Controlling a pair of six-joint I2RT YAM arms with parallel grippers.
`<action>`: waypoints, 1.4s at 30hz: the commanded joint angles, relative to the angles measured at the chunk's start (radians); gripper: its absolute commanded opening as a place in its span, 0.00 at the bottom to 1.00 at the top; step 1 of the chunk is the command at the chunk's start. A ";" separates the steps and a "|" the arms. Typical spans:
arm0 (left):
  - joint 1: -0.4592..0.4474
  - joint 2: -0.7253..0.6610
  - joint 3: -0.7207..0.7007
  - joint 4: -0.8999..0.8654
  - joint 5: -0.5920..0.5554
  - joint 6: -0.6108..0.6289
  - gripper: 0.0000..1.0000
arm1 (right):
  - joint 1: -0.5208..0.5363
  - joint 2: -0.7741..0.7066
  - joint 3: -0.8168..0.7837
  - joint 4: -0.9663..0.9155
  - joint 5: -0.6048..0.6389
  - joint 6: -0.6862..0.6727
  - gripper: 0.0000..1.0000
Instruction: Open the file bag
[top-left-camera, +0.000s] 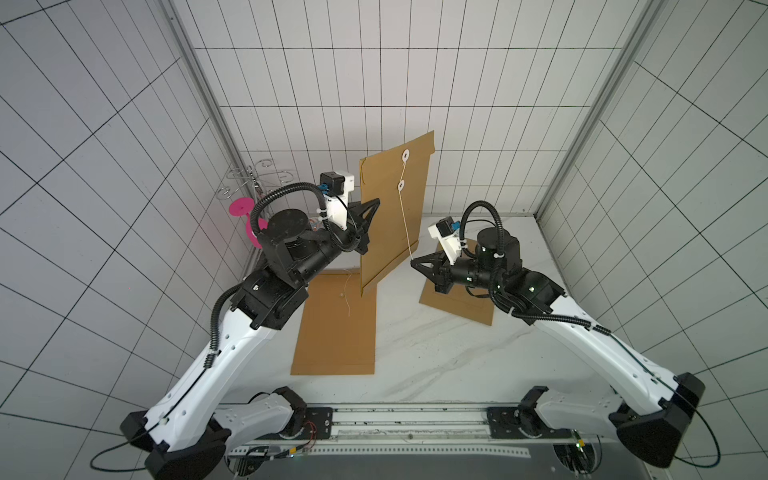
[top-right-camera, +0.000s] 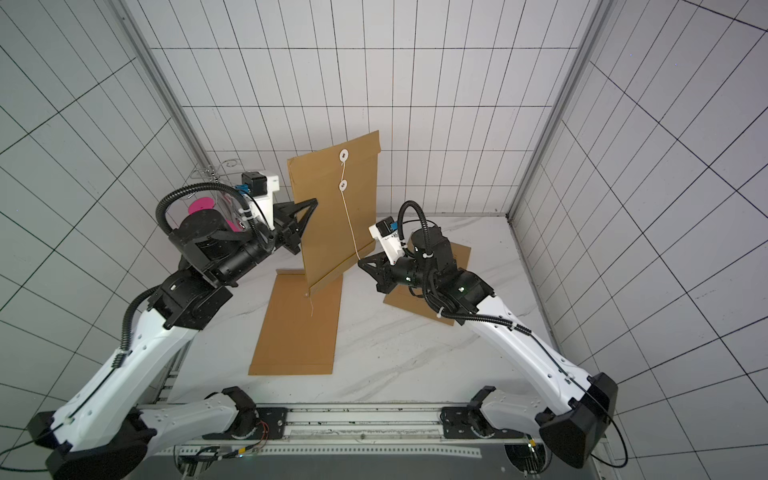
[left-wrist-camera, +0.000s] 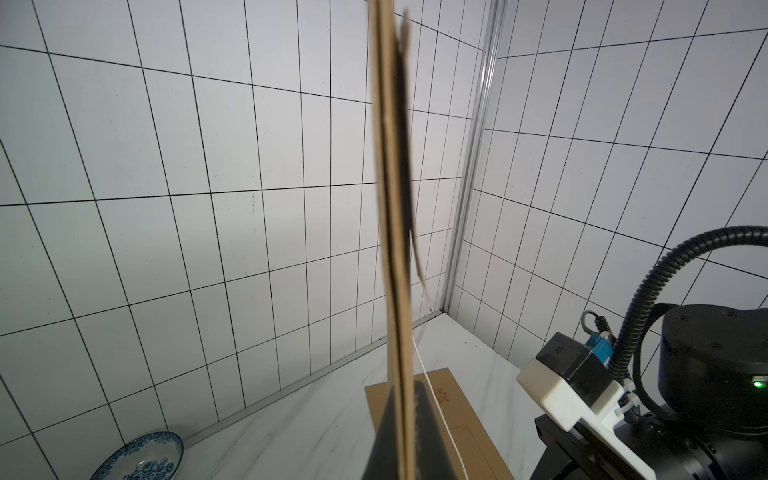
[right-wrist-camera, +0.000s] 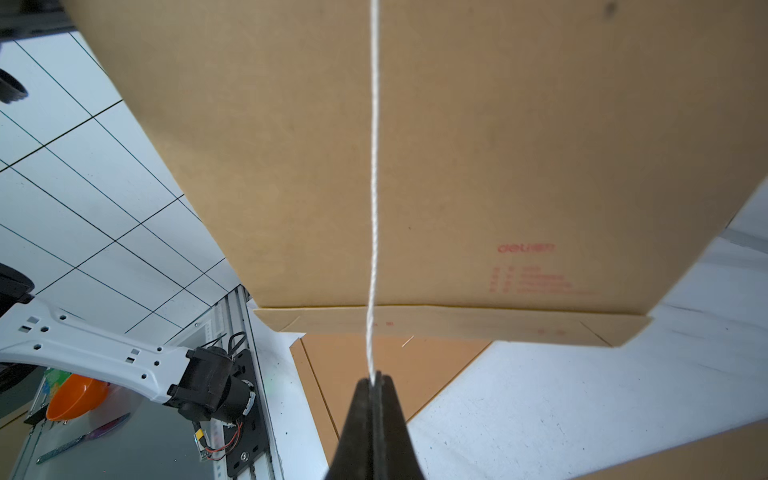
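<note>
now, clamping the upright file bag (top-left-camera: 384, 237) with left gripper (top-left-camera: 376, 202); pinching its string (right-wrist-camera: 374, 166) with right gripper (top-left-camera: 413, 262). stretched taut.

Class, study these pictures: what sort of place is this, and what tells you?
Probably a robotics test cell: grid-lined walls enclose a marble-look table, with left arm and right arm mounted on a rail at its edge.

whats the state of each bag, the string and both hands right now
left hand, shut on raised file bag
right hand, shut on string
raised file bag, upright
string, taut
middle file bag, flat on table
third file bag, flat on table
</note>
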 joint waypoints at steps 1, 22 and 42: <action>0.002 0.005 -0.015 0.025 -0.005 0.007 0.00 | 0.016 0.000 0.064 0.022 -0.024 -0.020 0.00; -0.002 -0.030 -0.171 -0.065 0.089 0.071 0.00 | 0.015 -0.026 0.123 0.050 -0.096 -0.035 0.00; -0.053 -0.070 -0.288 -0.141 0.066 0.093 0.00 | 0.011 -0.045 0.150 0.067 -0.068 -0.025 0.00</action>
